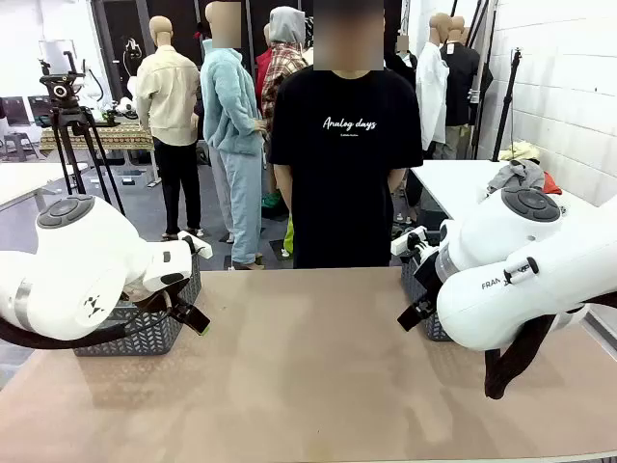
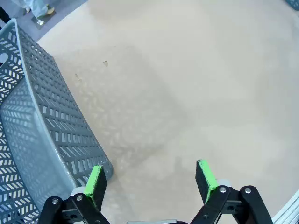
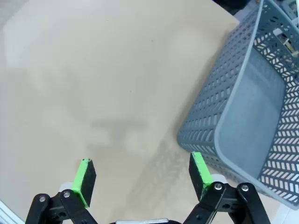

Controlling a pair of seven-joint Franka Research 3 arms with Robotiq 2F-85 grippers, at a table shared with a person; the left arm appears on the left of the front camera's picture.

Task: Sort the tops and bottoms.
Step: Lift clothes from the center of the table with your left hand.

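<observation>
Both claws hang released over the tan desk (image 1: 308, 386), gripping nothing. The left claw (image 2: 152, 179) holds its green pads (image 2: 96, 184) wide apart just beside the corner of a grey perforated basket (image 2: 42, 126). The right claw (image 3: 142, 175) is spread the same way beside a second grey basket (image 3: 252, 107), which in the front view is mostly hidden behind the right arm (image 1: 521, 280). The clothes lie off the desk, heaped on a white table (image 1: 453, 178) at far right. A grey garment (image 1: 516, 177) and a sliver of an orange garment (image 1: 551, 183) show there, and the arm cuts off the heap's lower part. What else the heap holds cannot be made out. A person (image 1: 342, 145) in a black T-shirt stands at the desk's far edge, hands out of sight.
</observation>
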